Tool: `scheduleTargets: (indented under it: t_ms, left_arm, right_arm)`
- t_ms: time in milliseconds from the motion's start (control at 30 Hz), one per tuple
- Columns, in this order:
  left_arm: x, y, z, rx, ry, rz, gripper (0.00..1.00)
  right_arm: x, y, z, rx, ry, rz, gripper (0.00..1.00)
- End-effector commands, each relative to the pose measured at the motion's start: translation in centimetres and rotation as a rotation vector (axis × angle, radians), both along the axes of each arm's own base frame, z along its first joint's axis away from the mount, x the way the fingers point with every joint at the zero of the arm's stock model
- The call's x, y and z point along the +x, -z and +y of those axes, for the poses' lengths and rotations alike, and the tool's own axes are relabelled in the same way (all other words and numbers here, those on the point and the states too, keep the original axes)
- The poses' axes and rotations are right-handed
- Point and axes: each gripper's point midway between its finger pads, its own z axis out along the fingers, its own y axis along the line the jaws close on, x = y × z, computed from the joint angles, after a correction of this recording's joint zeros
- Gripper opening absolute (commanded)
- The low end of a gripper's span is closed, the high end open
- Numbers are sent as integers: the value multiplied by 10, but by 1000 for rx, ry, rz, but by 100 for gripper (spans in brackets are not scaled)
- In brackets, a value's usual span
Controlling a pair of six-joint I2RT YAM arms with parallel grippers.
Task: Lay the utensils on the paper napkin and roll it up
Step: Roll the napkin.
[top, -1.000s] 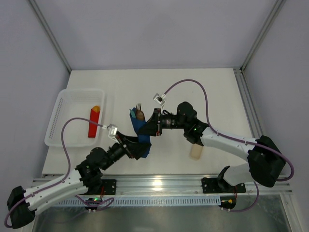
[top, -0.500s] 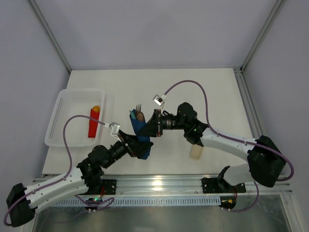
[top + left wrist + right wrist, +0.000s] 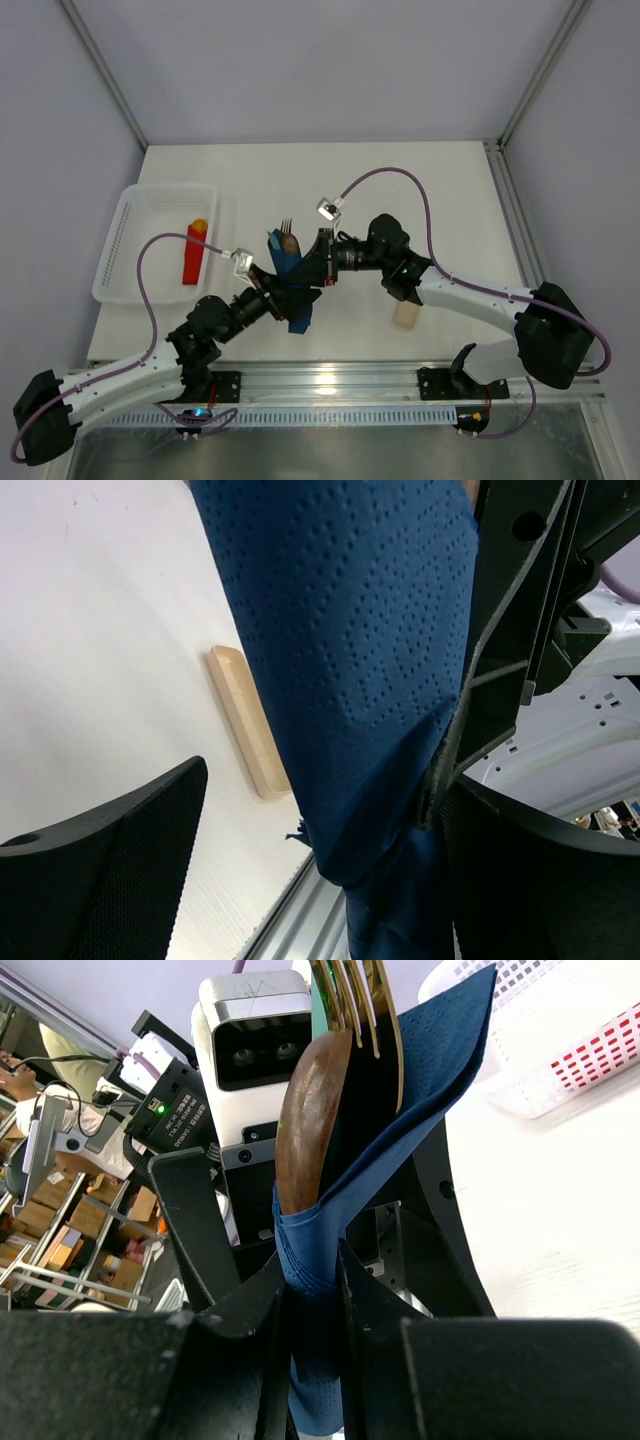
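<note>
**Pinching the rolled napkin over mid-table**

Gripping with the right gripper (image 3: 312, 1265), fingers squeezed in tight on the paper napkin (image 3: 440, 1070): navy blue, dimpled, wrapped loosely about the utensils (image 3: 340, 1080). Poking out of the wrap's top end, a copper-brown spoon bowl (image 3: 305, 1120) and golden fork tines (image 3: 360, 1000), side by side against the paper. Trailing below the pinch, a narrow blue tail.

Seen from above: bundle tilted over the white table (image 3: 420, 190) near its middle, tines toward the far edge, right gripper (image 3: 308, 268) reaching in from the right.

Spread wide on the other side, the left gripper (image 3: 284, 300), fingers well apart and straddling the napkin's lower end (image 3: 350, 630). Cannot tell whether either finger touches the paper; nothing clamped. Facing it at close range, the left wrist camera (image 3: 250, 1050).

Lying flat nearer the right arm, apart from the bundle, a pale beige bar (image 3: 405, 316). Standing at the table's left edge, a white perforated basket (image 3: 125, 225) with a red block (image 3: 191, 260), orange-tipped, inside.
</note>
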Motion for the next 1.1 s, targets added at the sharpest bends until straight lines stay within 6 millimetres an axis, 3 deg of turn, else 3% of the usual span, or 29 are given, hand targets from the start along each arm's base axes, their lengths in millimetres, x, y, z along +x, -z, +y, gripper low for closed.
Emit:
scheduleTargets:
  t_ms: [0,100,367,1067]
  left_arm:
    - [1,-40,0,-91,6,-78,85]
    - [1,-43,0,-105,12,-81,75]
    - [-2,-45,1,-118,25,-76,62]
    - [-4,-39,7,-115,21,-42,43]
  right_arm:
    - [-9,-28,-4,87,-20,-68,4]
    - [-8,-27,-3,85,-18,-67,4]
    - [-6,-22,-2,74,-11,-64,4]
    - [3,-10,2,23,15,-82,4]
